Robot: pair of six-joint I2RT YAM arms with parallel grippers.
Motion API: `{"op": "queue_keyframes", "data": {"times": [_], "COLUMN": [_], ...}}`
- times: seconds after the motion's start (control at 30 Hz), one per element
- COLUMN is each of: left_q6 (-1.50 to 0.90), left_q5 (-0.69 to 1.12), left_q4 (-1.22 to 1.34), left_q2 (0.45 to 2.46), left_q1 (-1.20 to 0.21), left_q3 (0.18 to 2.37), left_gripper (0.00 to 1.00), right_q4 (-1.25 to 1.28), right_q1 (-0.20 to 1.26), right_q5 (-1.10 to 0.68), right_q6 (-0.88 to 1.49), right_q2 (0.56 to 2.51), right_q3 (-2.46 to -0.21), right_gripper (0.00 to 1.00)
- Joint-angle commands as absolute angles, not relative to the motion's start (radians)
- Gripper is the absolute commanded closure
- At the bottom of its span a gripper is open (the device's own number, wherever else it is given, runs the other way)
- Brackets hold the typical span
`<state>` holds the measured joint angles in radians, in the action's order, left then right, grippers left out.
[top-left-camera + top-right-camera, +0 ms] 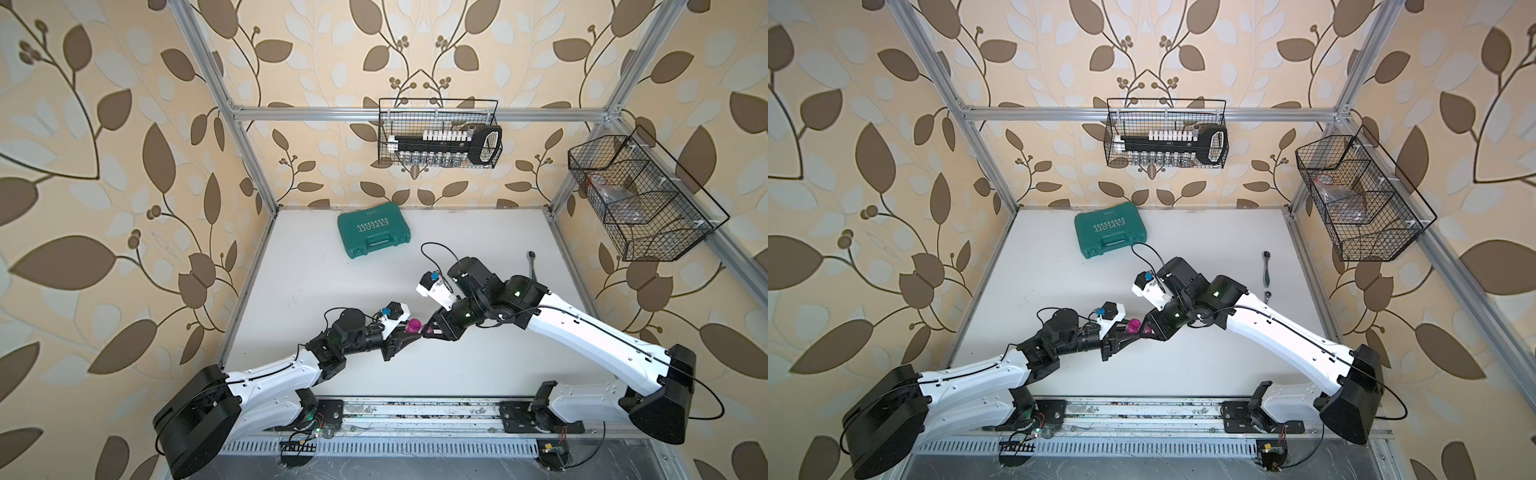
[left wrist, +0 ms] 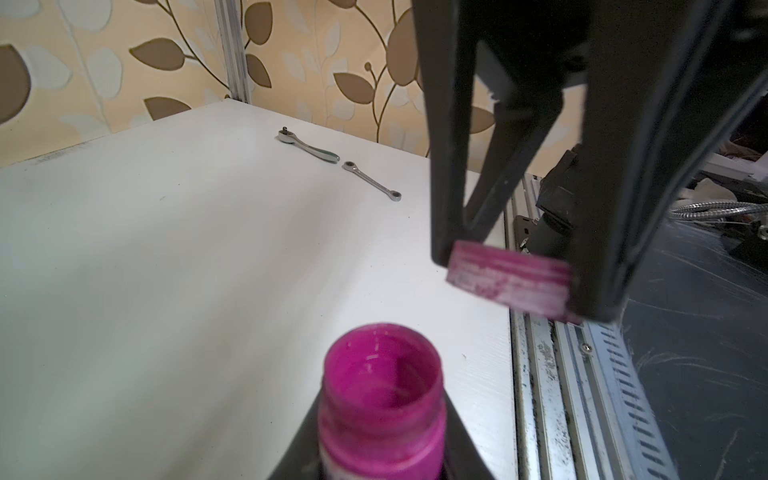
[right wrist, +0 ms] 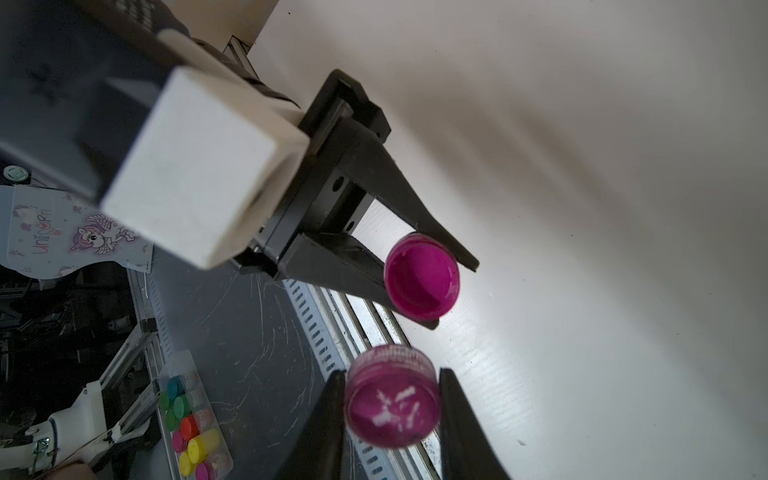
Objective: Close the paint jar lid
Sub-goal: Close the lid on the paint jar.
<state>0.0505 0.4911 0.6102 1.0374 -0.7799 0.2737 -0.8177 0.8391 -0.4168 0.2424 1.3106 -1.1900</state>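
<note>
Left wrist view: paint jar (image 2: 382,399) open, lid (image 2: 509,282) off and held apart.
The left gripper (image 2: 380,453) is clamped on the jar body, a finger on each side. The right gripper (image 3: 392,415) is clenched on the lid's rim and holds it just beside the jar's open mouth, not touching. In both top views the grippers meet tip to tip over the white table (image 1: 374,291), toward its front. A ratchet (image 2: 307,145) and a wrench (image 2: 372,181) lie close together.
</note>
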Motion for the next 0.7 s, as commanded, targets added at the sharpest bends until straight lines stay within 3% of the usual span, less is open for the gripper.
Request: {"op": "queue_keyframes", "data": {"times": [0.0, 0.67], "left_q6": [0.069, 0.069], "left_q5": [0.511, 0.518], "left_q4": [0.636, 0.635], "left_q2": [1.037, 1.035], "left_q1": [-0.790, -0.798], "left_q3": [0.312, 0.313], "left_gripper": [0.83, 0.85], "right_q4": [-0.816, -0.797], "right_q1": [0.848, 0.834], "right_q5": [-0.424, -0.428], "right_q6": [0.249, 0.241], "right_q2": [1.335, 1.425], "right_q3": [-1.233, -1.289], "right_gripper": [0.74, 0.74]}}
